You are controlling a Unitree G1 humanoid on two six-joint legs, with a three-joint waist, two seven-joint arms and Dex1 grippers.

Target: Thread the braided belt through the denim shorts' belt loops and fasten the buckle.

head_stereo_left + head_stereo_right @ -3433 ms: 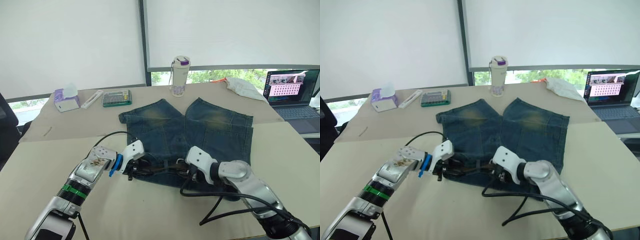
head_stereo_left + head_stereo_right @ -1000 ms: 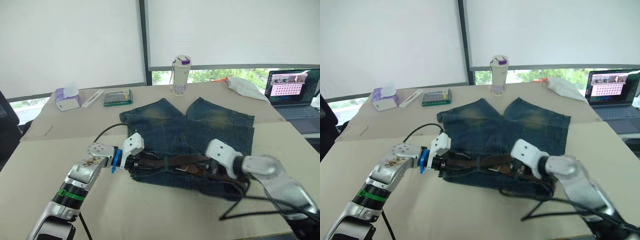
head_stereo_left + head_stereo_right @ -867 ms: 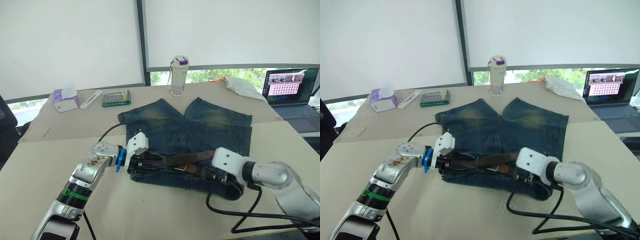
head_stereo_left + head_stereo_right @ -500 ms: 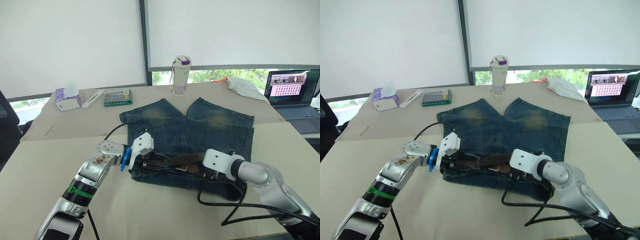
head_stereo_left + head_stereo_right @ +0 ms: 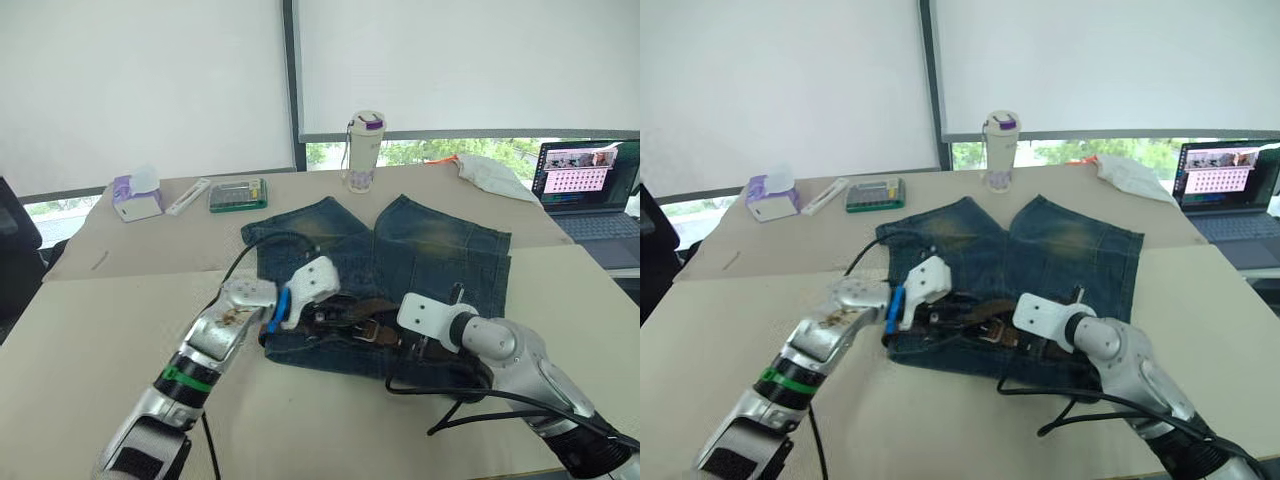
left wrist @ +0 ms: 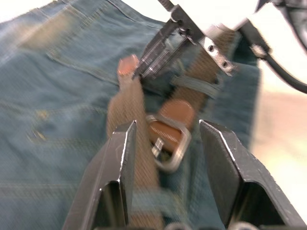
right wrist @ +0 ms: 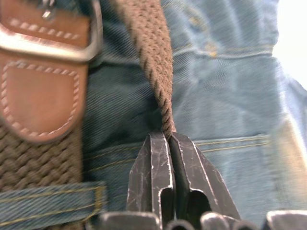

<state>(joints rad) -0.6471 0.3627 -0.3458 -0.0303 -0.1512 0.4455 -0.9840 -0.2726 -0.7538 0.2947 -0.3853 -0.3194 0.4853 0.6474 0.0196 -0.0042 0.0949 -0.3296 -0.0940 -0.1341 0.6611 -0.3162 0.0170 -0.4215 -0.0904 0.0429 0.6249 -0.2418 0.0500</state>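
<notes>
Over on the left: left gripper (image 6: 165, 139) hovering with jaws part open right above the buckle (image 6: 168, 143), nothing held, moving over the waistband of the denim shorts (image 5: 400, 250), which lie flat mid-table with legs pointing away. Braided belt (image 5: 352, 312) lying along that waistband, part of it tucked under at least one of the belt loops (image 6: 194, 86). Moving right: right gripper (image 7: 169, 139) clamped shut on the free strap of the belt, pinching it edge-on just beside the leather tip at its free end. Looks like the fastening stage, probably. To do it well: drop the left down and pin the buckle frame so it can't skate, then feed the strap tip through the frame with the right, low and flat, no twisting. Worth keeping some slack so the denim doesn't bunch, and minding the black cables near the right arm
</notes>
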